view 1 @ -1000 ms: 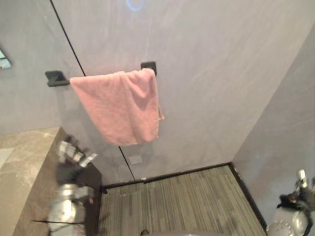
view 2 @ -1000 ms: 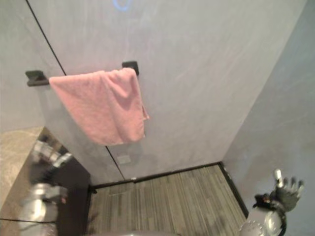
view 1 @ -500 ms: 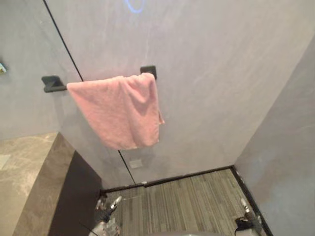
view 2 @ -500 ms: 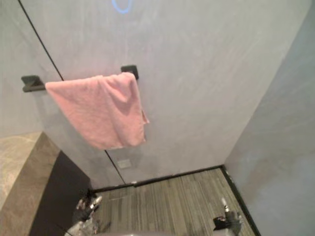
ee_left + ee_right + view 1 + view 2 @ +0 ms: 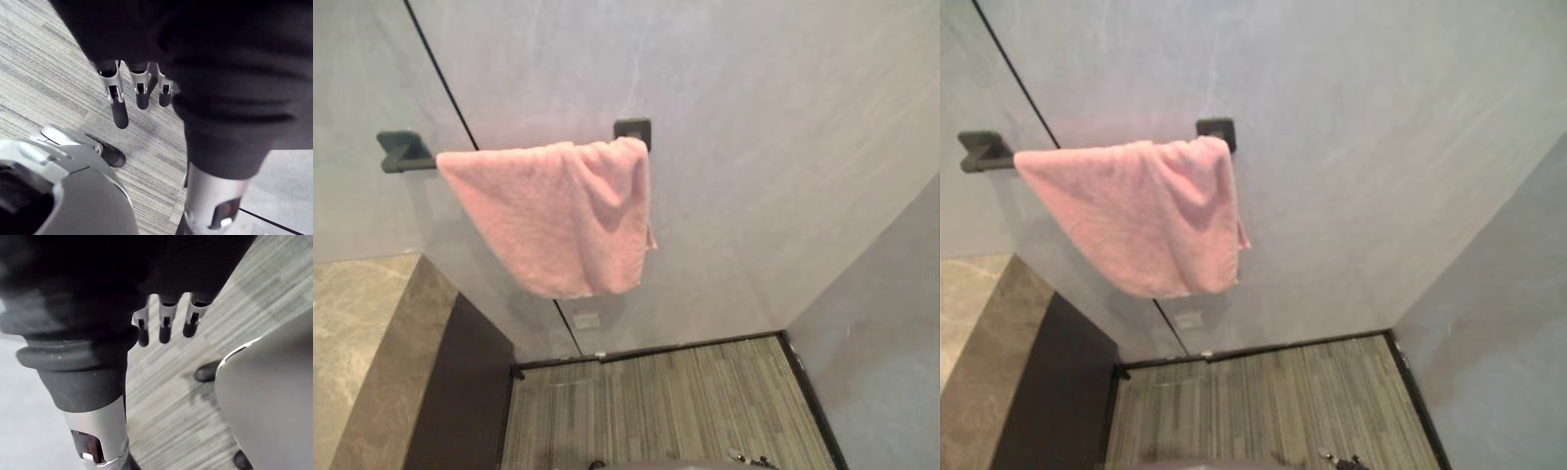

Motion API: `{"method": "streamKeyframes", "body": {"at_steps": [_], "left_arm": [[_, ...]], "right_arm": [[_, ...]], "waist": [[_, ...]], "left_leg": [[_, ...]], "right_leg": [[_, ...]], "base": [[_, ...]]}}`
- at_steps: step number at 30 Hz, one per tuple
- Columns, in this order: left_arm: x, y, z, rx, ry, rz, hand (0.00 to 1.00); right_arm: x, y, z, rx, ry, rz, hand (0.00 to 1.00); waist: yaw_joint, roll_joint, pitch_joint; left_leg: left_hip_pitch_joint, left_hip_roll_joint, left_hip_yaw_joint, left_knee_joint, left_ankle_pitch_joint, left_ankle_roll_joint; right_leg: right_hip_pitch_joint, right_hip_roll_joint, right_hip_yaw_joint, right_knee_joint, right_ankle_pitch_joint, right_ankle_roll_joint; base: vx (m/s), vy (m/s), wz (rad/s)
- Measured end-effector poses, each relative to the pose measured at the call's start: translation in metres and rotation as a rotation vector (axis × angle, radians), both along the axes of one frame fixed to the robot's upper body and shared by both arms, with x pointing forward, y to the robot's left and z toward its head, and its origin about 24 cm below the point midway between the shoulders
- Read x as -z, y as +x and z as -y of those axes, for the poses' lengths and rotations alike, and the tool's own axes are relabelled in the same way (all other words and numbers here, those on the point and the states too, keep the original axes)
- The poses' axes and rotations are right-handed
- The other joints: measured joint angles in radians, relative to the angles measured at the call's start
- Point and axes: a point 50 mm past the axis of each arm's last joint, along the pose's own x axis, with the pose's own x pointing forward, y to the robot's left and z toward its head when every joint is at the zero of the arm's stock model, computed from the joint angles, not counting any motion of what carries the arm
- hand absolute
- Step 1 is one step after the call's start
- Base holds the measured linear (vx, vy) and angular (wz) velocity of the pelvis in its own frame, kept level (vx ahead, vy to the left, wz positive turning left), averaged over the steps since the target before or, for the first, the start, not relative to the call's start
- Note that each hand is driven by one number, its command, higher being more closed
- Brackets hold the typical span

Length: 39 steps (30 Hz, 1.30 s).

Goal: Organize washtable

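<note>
A pink towel [image 5: 558, 215] hangs folded over a black wall bar [image 5: 403, 155] on the grey wall, bunched toward the bar's right mount [image 5: 633, 128]. The stone washtable top [image 5: 362, 333] shows at the lower left with nothing on the visible part. My left hand [image 5: 120, 105] hangs down over the striped floor, fingers straight and holding nothing. My right hand [image 5: 165, 328] also hangs over the floor, fingers straight and bare.
The washtable's dark side panel [image 5: 460, 392] drops to the striped floor [image 5: 666, 401]. A small wall plate [image 5: 586, 320] sits under the towel. A grey side wall [image 5: 891, 333] closes the space on the right.
Both hands have dropped from beside the washtable and the right wall, the left out of the eye views, the right down to their bottom edge. The camera has shifted a little; the towel hangs as before.
</note>
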Motion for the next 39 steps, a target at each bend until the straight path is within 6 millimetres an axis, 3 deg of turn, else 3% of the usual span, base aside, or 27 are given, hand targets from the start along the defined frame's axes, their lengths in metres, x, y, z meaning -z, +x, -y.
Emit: {"method": "streamKeyframes", "body": {"at_steps": [5, 16, 18, 21, 24, 26, 28, 29, 30, 31, 32, 33, 34, 36, 37, 38, 39], "left_arm": [[0.0, 0.005, -0.003, 0.082, 0.004, -0.007, 0.0], [-0.002, 0.01, -0.011, 0.198, 0.034, -0.02, 0.0], [-0.002, 0.011, -0.011, 0.206, 0.037, -0.02, 0.0], [-0.002, 0.013, -0.012, 0.229, 0.04, -0.019, 0.0], [-0.004, 0.026, -0.011, 0.25, 0.051, 0.018, 0.0], [-0.005, 0.037, -0.011, 0.254, 0.059, 0.053, 0.0], [-0.008, 0.05, -0.011, 0.24, 0.069, 0.099, 0.0], [-0.009, 0.052, -0.013, 0.221, 0.078, 0.112, 0.0], [-0.01, 0.051, -0.016, 0.195, 0.088, 0.117, 0.0], [-0.012, 0.054, -0.018, 0.15, 0.099, 0.139, 0.0], [-0.012, 0.054, -0.018, 0.13, 0.101, 0.146, 0.0], [-0.011, 0.05, -0.015, 0.119, 0.091, 0.139, 0.0], [-0.011, 0.048, -0.013, 0.117, 0.087, 0.137, 0.0], [-0.011, 0.051, -0.012, 0.128, 0.088, 0.146, 0.0], [-0.012, 0.059, -0.014, 0.138, 0.093, 0.162, 0.0], [-0.011, 0.057, -0.016, 0.144, 0.092, 0.146, 0.0], [-0.01, 0.055, -0.013, 0.146, 0.083, 0.136, 0.0]], "right_arm": [[0.0, 0.007, -0.004, -0.074, 0.023, 0.01, 0.0], [0.0, 0.009, -0.006, -0.062, 0.038, 0.015, 0.0], [0.0, 0.009, -0.007, -0.068, 0.039, 0.015, 0.0], [0.0, 0.013, -0.005, -0.062, 0.037, 0.027, 0.0], [-0.003, 0.023, -0.004, -0.072, 0.029, 0.063, 0.0], [-0.005, 0.031, -0.007, -0.113, 0.02, 0.092, 0.0], [-0.007, 0.037, -0.006, -0.133, 0.01, 0.112, 0.0], [-0.007, 0.037, -0.008, -0.131, 0.013, 0.113, 0.0], [-0.008, 0.041, -0.012, -0.129, 0.019, 0.132, 0.0], [-0.008, 0.038, -0.015, -0.123, 0.023, 0.135, 0.0], [-0.008, 0.04, -0.016, -0.12, 0.027, 0.139, 0.0], [-0.012, 0.047, -0.013, -0.11, 0.015, 0.171, 0.0], [-0.014, 0.052, -0.008, -0.09, 0.004, 0.191, 0.0], [-0.014, 0.054, -0.007, -0.045, 0.014, 0.204, 0.0], [-0.012, 0.051, -0.015, -0.02, 0.041, 0.192, 0.0], [-0.01, 0.05, -0.018, 0.001, 0.055, 0.185, 0.0], [-0.011, 0.053, -0.014, 0.011, 0.047, 0.193, 0.0]], "waist": [[-0.009, -0.009, 0.009], [-0.025, -0.033, 0.028], [-0.025, -0.023, 0.035], [-0.032, -0.024, 0.046], [-0.021, -0.029, 0.084], [-0.021, -0.017, 0.118], [0.022, -0.025, 0.143], [0.029, -0.033, 0.15], [0.028, -0.042, 0.152], [0.032, -0.07, 0.155], [0.034, -0.078, 0.16], [0.03, -0.046, 0.156], [0.022, -0.03, 0.165], [0.019, -0.01, 0.163], [-0.012, -0.033, 0.138], [-0.012, -0.034, 0.137], [-0.018, -0.017, 0.136]], "left_leg": [[-0.002, -0.017, -0.027, -0.005, -0.001, 0.003], [0.026, -0.035, -0.051, -0.005, -0.001, 0.005], [0.028, -0.035, -0.055, -0.005, -0.001, 0.005], [0.005, -0.042, -0.107, -0.005, 0.008, 0.016], [-0.046, -0.068, -0.227, 0.001, 0.049, 0.024], [-0.091, -0.084, -0.313, 0.002, 0.078, 0.023], [-0.132, -0.097, -0.346, 0.003, 0.093, 0.03], [-0.156, -0.092, -0.275, 0.016, 0.081, 0.062], [-0.196, -0.078, -0.133, 0.076, 0.021, 0.157], [-0.225, -0.061, 0.009, 0.162, -0.022, 0.174], [-0.255, -0.033, 0.082, 0.261, -0.039, 0.179], [-0.286, 0.018, 0.212, 0.419, -0.088, 0.165], [-0.297, 0.021, 0.271, 0.476, -0.1, 0.163], [-0.302, 0.007, 0.24, 0.432, -0.095, 0.16], [-0.28, -0.05, 0.196, 0.313, -0.081, 0.153], [-0.267, -0.011, 0.294, 0.416, -0.172, 0.136], [-0.232, -0.001, 0.322, 0.364, -0.181, 0.117]], "right_leg": [[0.004, -0.018, -0.03, 0.006, -0.006, 0.009], [0.038, -0.034, -0.044, 0.012, -0.014, 0.021], [0.042, -0.034, -0.049, 0.012, -0.015, 0.021], [0.025, -0.043, -0.1, 0.053, -0.041, 0.022], [0.024, -0.065, -0.23, 0.117, -0.082, 0.02], [0.011, -0.085, -0.321, 0.161, -0.109, 0.025], [-0.015, -0.116, -0.397, 0.227, -0.146, 0.03], [-0.017, -0.133, -0.432, 0.262, -0.164, 0.03], [-0.017, -0.153, -0.496, 0.297, -0.174, 0.028], [-0.024, -0.196, -0.526, 0.303, -0.169, 0.018], [-0.02, -0.207, -0.546, 0.311, -0.173, 0.013], [-0.01, -0.222, -0.584, 0.359, -0.181, 0.015], [-0.012, -0.234, -0.591, 0.419, -0.207, 0.012], [-0.016, -0.189, -0.573, 0.374, -0.228, -0.017], [0.007, -0.137, -0.586, 0.211, -0.181, -0.026], [0.036, -0.145, -0.658, 0.187, -0.136, 0.032], [0.044, -0.143, -0.689, 0.207, -0.134, 0.029]], "base": [[-0.04, 0.026, 0.17], [-0.02, 0.011, 0.05], [-0.03, -0.011, 0.07], [-0.06, -0.022, 0.53], [-0.03, -0.035, 1.32], [-0.05, -0.022, 1.4], [-0.05, -0.022, 1.07], [-0.07, -0.009, 1.21], [-0.02, 0.032, 1.34], [0.03, 0.051, 1.19], [0.16, 0.082, 0.83], [0.15, 0.152, 0.82], [0.13, 0.14, 0.98], [-0.02, 0.059, 1.1], [0.03, 0.012, 1.51], [0.08, 0.016, 1.47], [0.19, 0.118, 1.34]]}}
